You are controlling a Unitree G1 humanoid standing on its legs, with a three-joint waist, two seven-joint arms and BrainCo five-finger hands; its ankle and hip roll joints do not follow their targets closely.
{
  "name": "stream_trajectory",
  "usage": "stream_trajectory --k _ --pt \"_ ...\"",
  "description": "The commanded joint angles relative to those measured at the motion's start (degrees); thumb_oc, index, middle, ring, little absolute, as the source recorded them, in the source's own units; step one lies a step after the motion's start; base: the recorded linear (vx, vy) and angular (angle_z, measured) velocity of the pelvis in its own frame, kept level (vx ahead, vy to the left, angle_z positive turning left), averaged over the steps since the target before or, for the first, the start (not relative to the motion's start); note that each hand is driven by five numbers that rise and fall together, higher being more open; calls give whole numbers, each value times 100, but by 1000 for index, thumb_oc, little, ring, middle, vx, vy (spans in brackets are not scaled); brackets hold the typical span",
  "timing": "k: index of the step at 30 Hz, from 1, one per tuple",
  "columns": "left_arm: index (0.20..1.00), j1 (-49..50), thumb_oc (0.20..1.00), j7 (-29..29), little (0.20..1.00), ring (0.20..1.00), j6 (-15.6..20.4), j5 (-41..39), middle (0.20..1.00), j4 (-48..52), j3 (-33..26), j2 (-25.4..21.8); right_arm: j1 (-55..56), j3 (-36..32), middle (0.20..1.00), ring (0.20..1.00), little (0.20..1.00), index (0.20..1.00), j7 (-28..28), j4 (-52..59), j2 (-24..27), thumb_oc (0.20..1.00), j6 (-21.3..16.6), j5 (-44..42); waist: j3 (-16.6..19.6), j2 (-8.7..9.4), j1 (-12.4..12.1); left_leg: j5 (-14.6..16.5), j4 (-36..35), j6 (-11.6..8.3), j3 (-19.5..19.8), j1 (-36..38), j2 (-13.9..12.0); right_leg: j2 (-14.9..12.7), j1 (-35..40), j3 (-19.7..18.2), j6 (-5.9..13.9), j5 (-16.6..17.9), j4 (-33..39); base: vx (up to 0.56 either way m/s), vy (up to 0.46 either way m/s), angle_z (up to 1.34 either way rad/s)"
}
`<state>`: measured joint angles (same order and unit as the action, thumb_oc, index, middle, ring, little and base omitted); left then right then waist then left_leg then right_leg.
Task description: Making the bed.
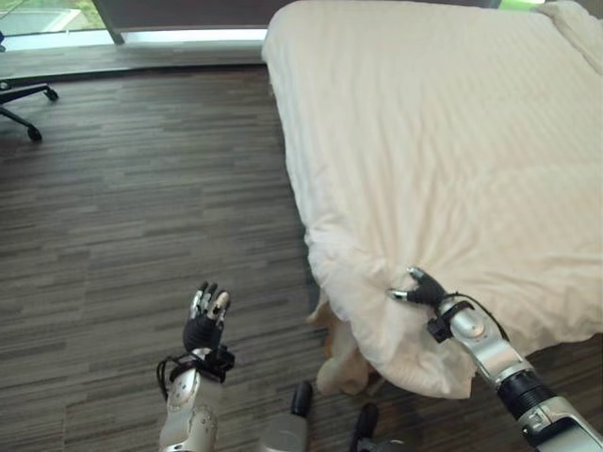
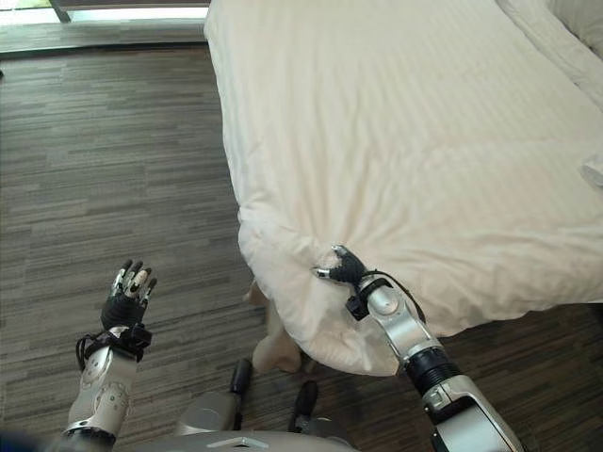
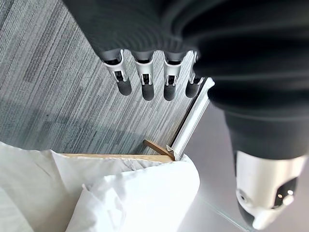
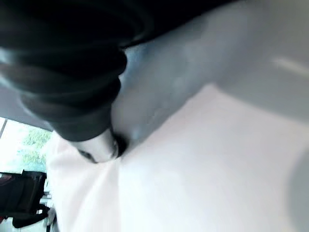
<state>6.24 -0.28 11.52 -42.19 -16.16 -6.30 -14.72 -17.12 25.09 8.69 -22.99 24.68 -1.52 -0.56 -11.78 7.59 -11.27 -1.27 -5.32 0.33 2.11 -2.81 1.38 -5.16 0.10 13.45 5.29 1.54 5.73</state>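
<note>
Left eye view, cream-white striped quilted duvet [image 1: 443, 141] spread over the bed, its near corner drooping toward the dark wood-plank floor [image 1: 141, 217], right hand [image 1: 424, 290] closing over that corner, its fingers still apart, left hand [image 1: 204, 320] raised over the floor, fingers straight and apart, holding nothing.

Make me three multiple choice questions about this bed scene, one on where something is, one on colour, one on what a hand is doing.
1. Where is the right hand?
A. at the duvet's near corner
B. on the floor
C. on the office chair

2. What colour is the duvet?
A. dark blue
B. cream white
C. red

3. What state is the left hand in?
A. gripping the duvet
B. open, holding nothing
C. holding a pillow

Answers: 1 A, its fingers are closing at the bunched corner; 2 B, pale cloth covers the bed; 3 B, its fingers are straight above the wood floor.
</note>
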Motion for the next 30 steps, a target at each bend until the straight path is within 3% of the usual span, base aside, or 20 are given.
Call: stream_trajectory --k 1,7,11,12,17,18,19,25,30 --pt "1000 -162 1000 -50 1000 1000 322 37 1000 23 -70 -181 45 442 200 200 200 200 380 414 -70 200 -192 275 93 63 -166 -86 32 -156 -23 -64 -101 -400 -54 71 421 323 -73 -9 5 10" --pt "1000 -204 1000 -18 1000 1000 341 86 1000 -17 -73 -171 -83 911 200 200 200 200 638 609 -307 200 -233 507 59 103 -225 -87 32 -148 22 -59 -80 -420 -28 97 425 327 -73 -2 1 1" --pt "1000 -251 1000 91 1000 1000 393 54 1000 206 -99 -214 -462 1877 200 200 200 200 844 -153 -1259 200 -200 1378 29 111 -396 -102 32 -141 136 -90 -49 -435 5 168 415 331 -73 -5 -1 2" --pt "1000 -281 1000 130 1000 1000 423 -39 1000 296 -163 -226 -516 2204 200 200 200 200 928 -624 -1730 200 -145 1660 17 94 -474 -113 32 -144 198 -117 -31 -447 12 226 408 331 -73 -20 -4 17" --pt "1000 -353 1000 311 1000 1000 451 -117 1000 477 -309 -353 -712 2842 200 200 200 200 985 -1592 -2776 200 -31 2217 -72 97 -668 -165 32 -163 391 -213 -1 -451 15 368 387 326 -85 -29 -13 19" --pt "1000 -363 1000 330 1000 1000 478 -111 1000 511 -339 -371 -753 2942 517 517 517 517 1013 -1533 -2843 517 -80 2314 -90 117 -684 -175 32 -171 412 -229 -2 -451 20 398 383 321 -87 -25 -26 21" --pt "1000 -362 1000 335 1000 1000 473 -85 1000 535 -353 -399 -906 3086 1000 1000 1000 1000 1043 -1319 -2816 1000 -183 2592 -100 147 -710 -173 32 -179 439 -243 0 -449 23 426 381 317 -82 -15 -22 26" --pt "1000 -424 1000 408 1000 1000 465 -128 1000 409 -270 -367 -998 3173 1000 1000 1000 1000 1083 -1943 -3047 1000 107 2148 -110 211 -758 -199 32 -190 479 -272 -5 -448 35 488 365 316 -77 -16 -8 14" --pt "1000 -530 1000 299 1000 1000 384 -141 1000 213 -116 -433 -1435 3168 1000 1000 1000 1000 1069 -1972 -2785 1000 65 2438 -37 256 -724 -168 32 -192 323 -192 -43 -424 26 322 364 328 -73 0 7 -4"
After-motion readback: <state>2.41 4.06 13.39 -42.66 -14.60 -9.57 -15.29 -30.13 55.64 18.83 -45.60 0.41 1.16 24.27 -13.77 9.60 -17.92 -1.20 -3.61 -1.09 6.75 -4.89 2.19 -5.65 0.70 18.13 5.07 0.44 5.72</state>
